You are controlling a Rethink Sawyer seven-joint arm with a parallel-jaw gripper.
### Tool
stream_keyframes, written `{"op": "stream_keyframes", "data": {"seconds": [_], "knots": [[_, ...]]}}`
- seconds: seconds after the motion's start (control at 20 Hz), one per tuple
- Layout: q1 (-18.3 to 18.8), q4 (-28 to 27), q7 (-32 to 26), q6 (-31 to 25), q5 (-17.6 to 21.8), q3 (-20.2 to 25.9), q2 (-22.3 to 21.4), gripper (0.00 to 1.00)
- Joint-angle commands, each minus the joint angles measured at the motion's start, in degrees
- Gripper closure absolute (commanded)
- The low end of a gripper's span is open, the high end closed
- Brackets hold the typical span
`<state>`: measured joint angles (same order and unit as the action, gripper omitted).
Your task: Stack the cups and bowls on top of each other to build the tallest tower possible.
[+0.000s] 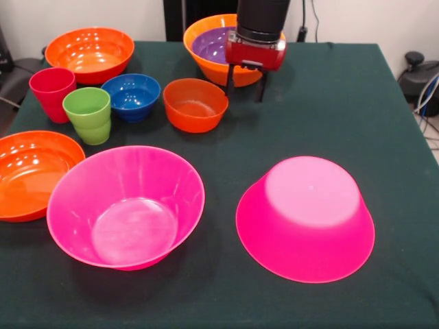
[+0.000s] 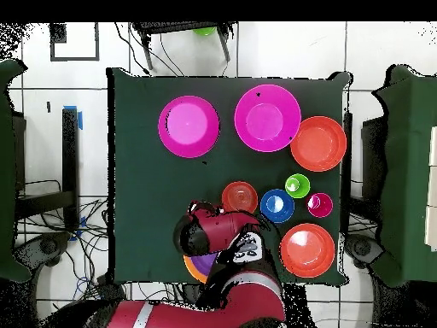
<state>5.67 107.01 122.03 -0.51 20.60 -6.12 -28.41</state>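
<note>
My gripper [image 1: 245,83] hangs open and empty at the near rim of the large orange bowl [image 1: 204,67], which has the purple bowl [image 1: 211,44] nested inside. The small red-orange bowl [image 1: 195,104] sits just left of the fingers in the front view. Further left are the blue bowl [image 1: 132,96], the green cup [image 1: 88,114] and the red cup [image 1: 51,91]. An upturned hot pink bowl [image 1: 305,216] and an upright hot pink bowl [image 1: 127,205] stand at the front. Seen from overhead, the arm [image 2: 213,235] covers most of the purple bowl [image 2: 201,263].
In the front view, one shallow red-orange bowl [image 1: 27,173] lies at the left table edge and another [image 1: 89,51] at the back left. The dark green table [image 1: 357,103] shows bare cloth on the right in that view. Cables and chairs surround the table in the overhead view.
</note>
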Motion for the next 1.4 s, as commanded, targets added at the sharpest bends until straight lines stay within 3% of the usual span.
{"op": "stream_keyframes", "data": {"seconds": [0.05, 0.35, 0.9, 1.15, 1.4], "knots": [[-0.6, 3.4, 6.5, -0.4, -0.8, 4.4, 0.0, 0.00], [-0.1, 7.3, 5.2, -7.8, -2.6, 6.0, -8.2, 0.00], [1.0, 8.3, 3.3, -11.8, -3.2, 6.7, -12.6, 0.00], [6.4, 11.7, -0.3, -14.0, -1.5, 9.1, -17.4, 0.00], [13.0, 13.5, -3.5, -13.5, 1.5, 11.2, -17.7, 0.00]]}}
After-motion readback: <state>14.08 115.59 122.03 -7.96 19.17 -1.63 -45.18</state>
